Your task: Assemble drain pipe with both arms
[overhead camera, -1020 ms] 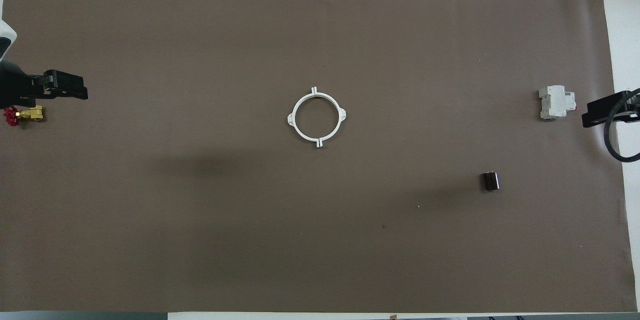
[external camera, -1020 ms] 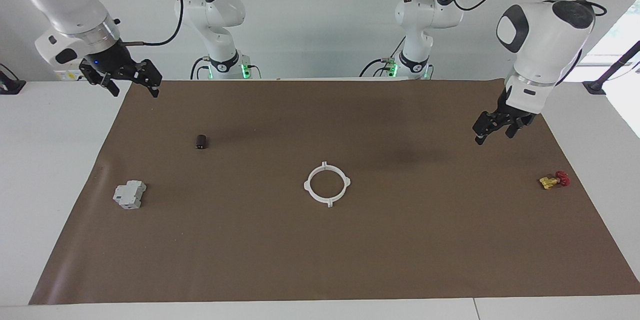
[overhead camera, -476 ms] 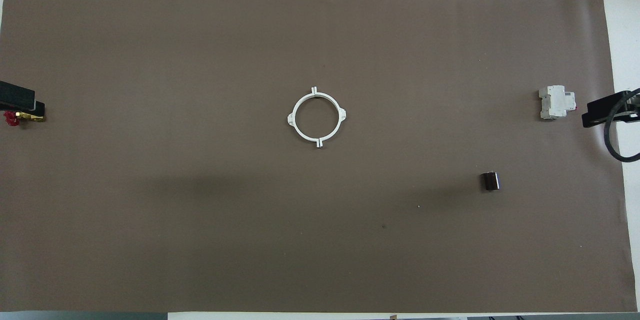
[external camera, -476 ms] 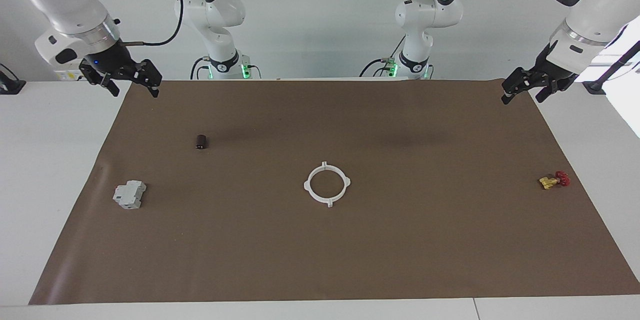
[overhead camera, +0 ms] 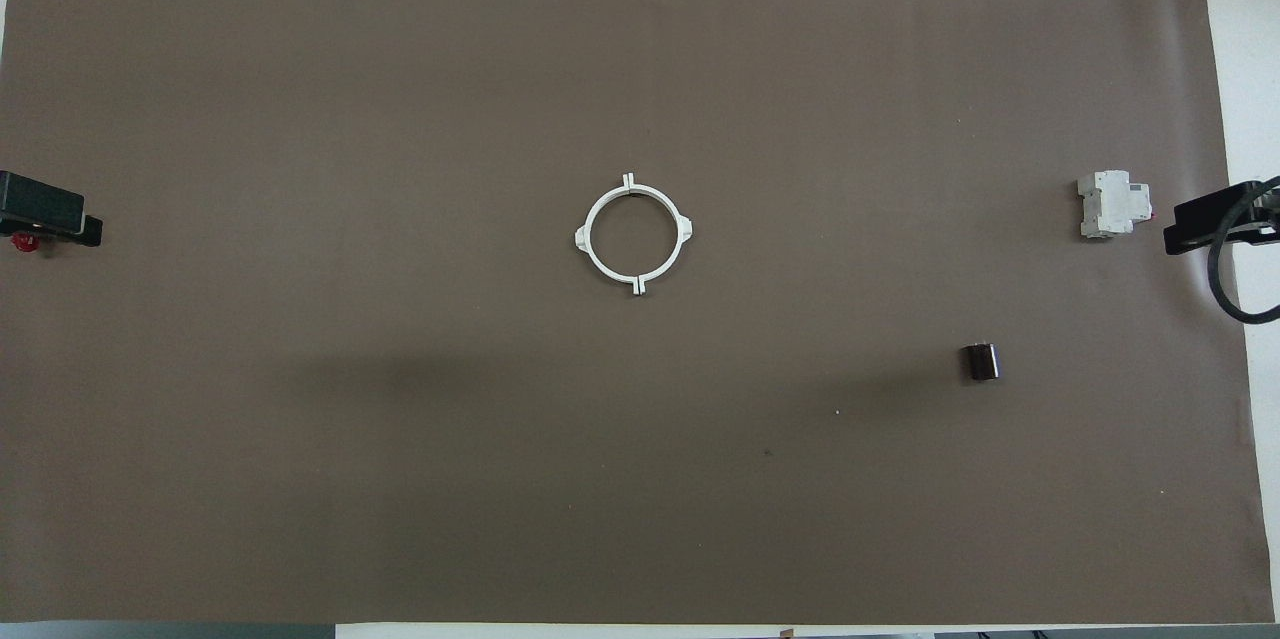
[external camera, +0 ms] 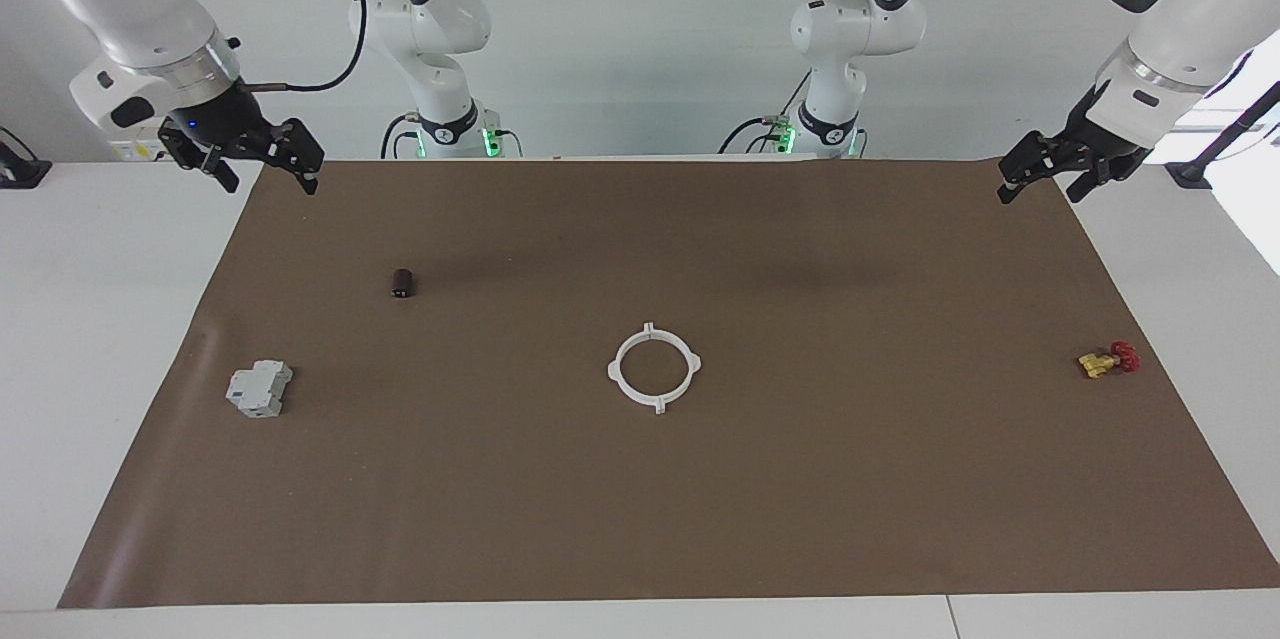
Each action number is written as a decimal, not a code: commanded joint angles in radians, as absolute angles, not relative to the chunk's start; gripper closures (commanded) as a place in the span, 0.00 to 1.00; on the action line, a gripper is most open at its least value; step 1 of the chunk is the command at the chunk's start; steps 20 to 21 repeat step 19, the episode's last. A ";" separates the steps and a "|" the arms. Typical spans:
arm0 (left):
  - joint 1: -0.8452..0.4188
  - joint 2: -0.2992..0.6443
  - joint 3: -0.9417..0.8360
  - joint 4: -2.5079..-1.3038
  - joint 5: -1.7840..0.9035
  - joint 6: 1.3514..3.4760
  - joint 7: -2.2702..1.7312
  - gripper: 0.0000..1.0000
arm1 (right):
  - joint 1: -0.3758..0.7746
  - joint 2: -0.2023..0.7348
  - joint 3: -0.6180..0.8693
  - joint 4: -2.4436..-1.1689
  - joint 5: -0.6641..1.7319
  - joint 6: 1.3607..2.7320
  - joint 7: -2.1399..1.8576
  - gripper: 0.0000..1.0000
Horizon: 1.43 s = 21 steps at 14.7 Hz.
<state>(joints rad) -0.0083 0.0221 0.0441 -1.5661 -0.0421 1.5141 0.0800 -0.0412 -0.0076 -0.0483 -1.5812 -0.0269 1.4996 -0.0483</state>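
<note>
The drain pipe [external camera: 654,368] lies on the brown mat as one white ring with four small tabs, its two arcs joined. It also shows in the overhead view [overhead camera: 634,234], mid-mat. My right gripper [external camera: 270,181] hangs open and empty in the air over the mat's corner at the right arm's end; its tip shows at the overhead view's edge [overhead camera: 1200,227]. My left gripper [external camera: 1040,191] hangs open and empty over the mat's corner at the left arm's end, and shows at the overhead view's other edge [overhead camera: 60,217]. Both are well away from the ring.
A grey blocky device [external camera: 259,389] sits toward the right arm's end. A small dark cylinder [external camera: 402,282] lies nearer to the robots than it. A yellow-and-red valve [external camera: 1108,359] sits toward the left arm's end, mostly covered by the left gripper in the overhead view.
My left gripper has risen and pulled back from over the mat near the valve to the mat's corner. The right arm and the ring have not moved.
</note>
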 commanded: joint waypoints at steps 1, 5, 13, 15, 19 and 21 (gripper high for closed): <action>-0.009 -0.028 0.046 -1.635 -0.046 1.520 0.098 0.00 | -0.054 -0.014 -0.041 -1.589 -0.021 1.494 -0.064 0.00; -0.014 -0.058 0.040 -1.670 -0.012 1.552 0.089 0.00 | -0.054 -0.014 -0.041 -1.589 -0.021 1.494 -0.064 0.00; -0.014 -0.074 0.035 -1.687 0.014 1.621 0.086 0.00 | -0.054 -0.014 -0.041 -1.589 -0.021 1.494 -0.064 0.00; -0.014 -0.071 0.035 -1.686 0.009 1.640 0.084 0.00 | -0.054 -0.014 -0.041 -1.589 -0.023 1.494 -0.064 0.00; -0.014 -0.069 0.035 -1.686 0.006 1.646 0.084 0.00 | -0.054 -0.014 -0.041 -1.589 -0.021 1.494 -0.064 0.00; -0.014 -0.069 0.035 -1.686 0.006 1.646 0.084 0.00 | -0.054 -0.014 -0.041 -1.589 -0.021 1.494 -0.064 0.00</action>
